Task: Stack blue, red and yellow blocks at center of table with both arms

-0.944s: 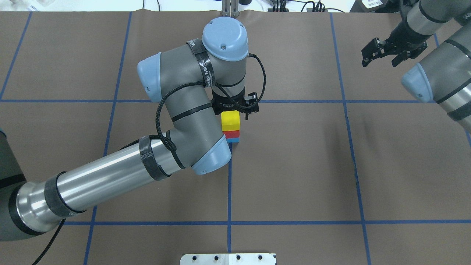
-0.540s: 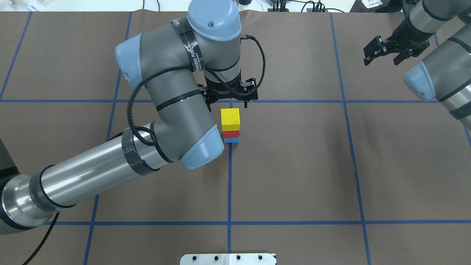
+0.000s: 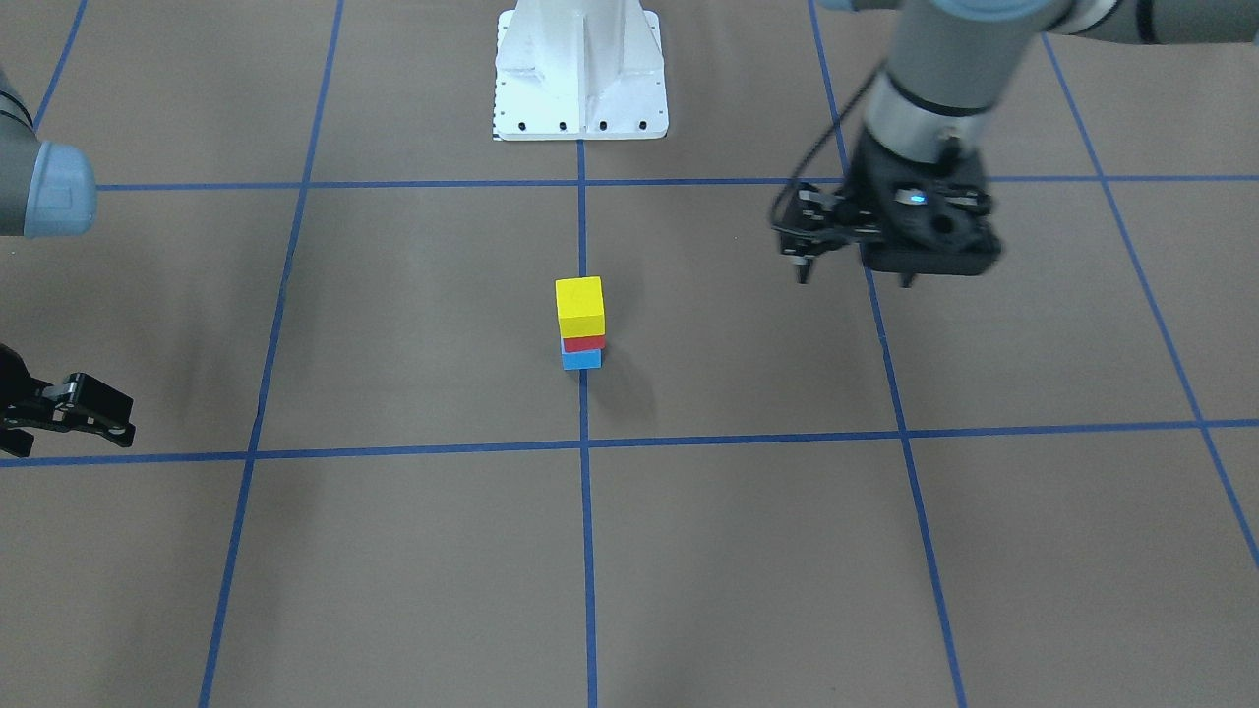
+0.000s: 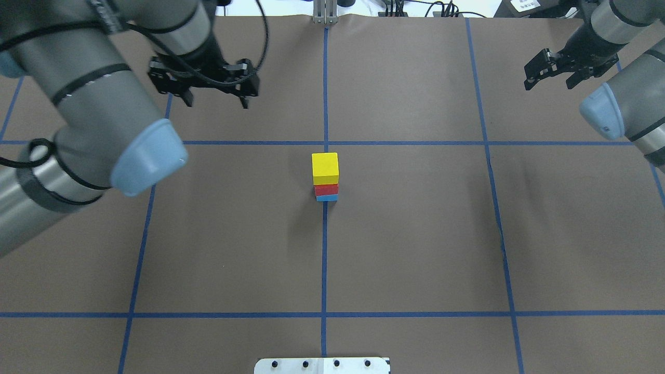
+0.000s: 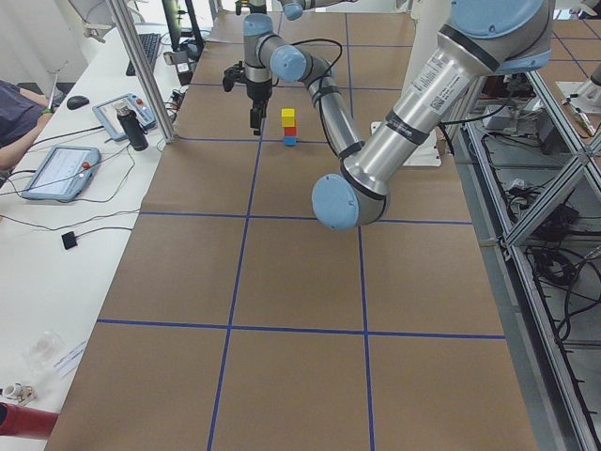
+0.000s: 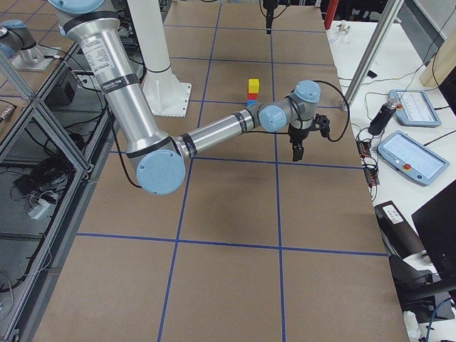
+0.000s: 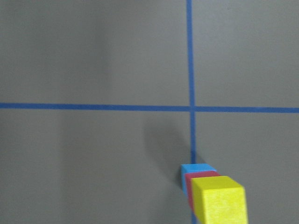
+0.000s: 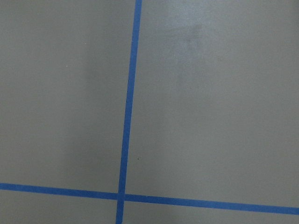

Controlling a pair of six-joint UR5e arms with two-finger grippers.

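A stack stands on the table's centre line: yellow block (image 4: 325,167) on top, red block (image 4: 326,189) in the middle, blue block (image 4: 327,198) at the bottom. It also shows in the front view, with the yellow block (image 3: 579,305) on top, and low in the left wrist view (image 7: 219,199). My left gripper (image 4: 215,101) is open and empty, raised well to the far left of the stack. My right gripper (image 4: 549,83) is open and empty at the far right of the table.
The white robot base plate (image 4: 322,365) sits at the near edge. Blue tape lines (image 4: 325,259) grid the brown table cover. Side benches hold tablets (image 5: 58,172) and pendants (image 6: 417,157) beyond the table's ends.
My left gripper has drawn back from over the yellow block, up and far to the left. The stack stays put. My right gripper has drifted slightly outward.
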